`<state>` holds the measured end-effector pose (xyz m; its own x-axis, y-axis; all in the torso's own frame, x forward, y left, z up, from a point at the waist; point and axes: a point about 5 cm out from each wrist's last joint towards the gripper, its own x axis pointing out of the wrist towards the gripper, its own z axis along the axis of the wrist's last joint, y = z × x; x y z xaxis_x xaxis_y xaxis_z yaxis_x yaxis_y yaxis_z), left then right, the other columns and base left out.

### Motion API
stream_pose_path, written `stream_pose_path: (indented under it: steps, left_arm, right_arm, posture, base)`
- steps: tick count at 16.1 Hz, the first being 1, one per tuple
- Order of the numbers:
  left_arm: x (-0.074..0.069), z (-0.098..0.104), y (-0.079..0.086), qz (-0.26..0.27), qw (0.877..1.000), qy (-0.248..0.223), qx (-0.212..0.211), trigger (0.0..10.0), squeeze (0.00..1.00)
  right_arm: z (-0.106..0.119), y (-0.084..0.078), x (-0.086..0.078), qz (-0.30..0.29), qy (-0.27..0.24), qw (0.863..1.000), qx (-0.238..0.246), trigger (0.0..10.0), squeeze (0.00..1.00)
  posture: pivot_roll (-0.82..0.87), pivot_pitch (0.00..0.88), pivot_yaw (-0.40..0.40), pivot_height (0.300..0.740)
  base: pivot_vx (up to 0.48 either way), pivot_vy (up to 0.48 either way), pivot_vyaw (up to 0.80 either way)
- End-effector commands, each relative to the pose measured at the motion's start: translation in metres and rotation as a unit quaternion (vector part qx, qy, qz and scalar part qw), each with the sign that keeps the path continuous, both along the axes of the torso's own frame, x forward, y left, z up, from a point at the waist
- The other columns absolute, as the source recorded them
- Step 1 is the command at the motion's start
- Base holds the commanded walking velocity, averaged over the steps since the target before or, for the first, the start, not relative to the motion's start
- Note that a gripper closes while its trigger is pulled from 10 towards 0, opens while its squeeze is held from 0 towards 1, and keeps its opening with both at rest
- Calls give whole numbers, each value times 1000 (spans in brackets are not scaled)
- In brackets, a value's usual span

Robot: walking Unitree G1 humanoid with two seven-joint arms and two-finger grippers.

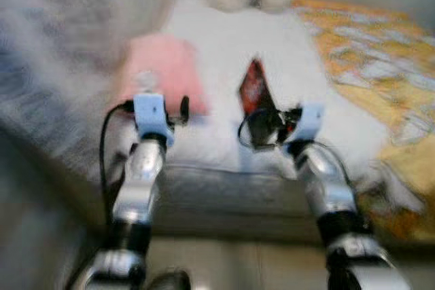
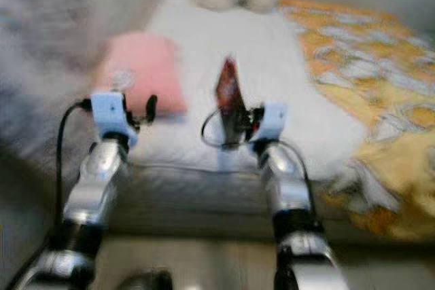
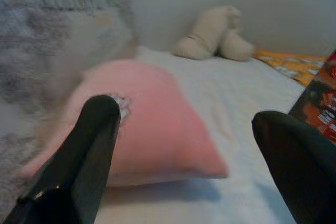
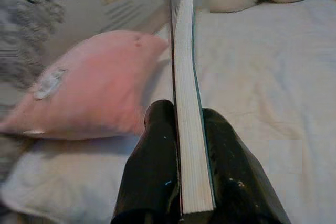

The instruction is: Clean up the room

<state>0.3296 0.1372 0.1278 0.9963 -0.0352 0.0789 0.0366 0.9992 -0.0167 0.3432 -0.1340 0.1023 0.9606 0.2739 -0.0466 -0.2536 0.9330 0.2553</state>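
1. Nearest us, we are holding both silver arms out over the near edge of the bed point(image 1: 224, 188), which is keeping each hand above the covers rather than on them.
2. Our right hand point(image 4: 181, 145) is pinching a book point(image 4: 185, 77) by its lower edge, fingers pressed on either cover so that the page block is standing upright, presumably to carry it clear of the bedding.
3. Our left hand point(image 3: 189, 145) is hanging spread and empty, its fingers point(image 3: 89, 145) well apart, aimed at the pink pillow point(image 3: 152, 129); we judge it is free for the next pickup.
4. The pillow is lying flat on the white blanket point(image 1: 285, 52), just beside a grey printed cushion point(image 4: 79, 14).
5. Farthest off, a cream soft toy point(image 3: 210, 32) is resting by the wall, with an orange patterned quilt point(image 1: 380, 66) to its right.
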Motion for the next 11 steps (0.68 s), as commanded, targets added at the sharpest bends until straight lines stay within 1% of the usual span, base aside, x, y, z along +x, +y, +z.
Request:
stream_pose_path:
  steps: [1, 5, 8, 11]
  left_arm:
    - [4, 11, -5, -8, 1000, -17, -2, 10000, 0]
    - [6, 14, -7, -16, 1000, -20, -3, 10000, 0]
    - [9, 17, -10, -30, 999, -26, 5, 10000, 0]
    - [10, 17, -9, -29, 999, -24, 2, 10000, 0]
  right_arm:
    - [9, -2, 2, -7, -26, 1000, 5, 0, 0]
    - [10, -1, 2, -6, -30, 1000, 6, 0, 0]
    - [10, -3, 1, -15, -34, 999, 9, 0, 0]
    - [9, -3, 0, -18, -34, 999, 10, 0, 0]
  posture:
    - [-33, 0, -24, 740]
    - [-42, 0, -14, 740]
    - [-54, 0, 0, 740]
    - [-57, 0, 7, 740]
  base:
    - [480, 0, 0]
    - [471, 0, 0]
    - [476, 0, 0]
    - [480, 0, 0]
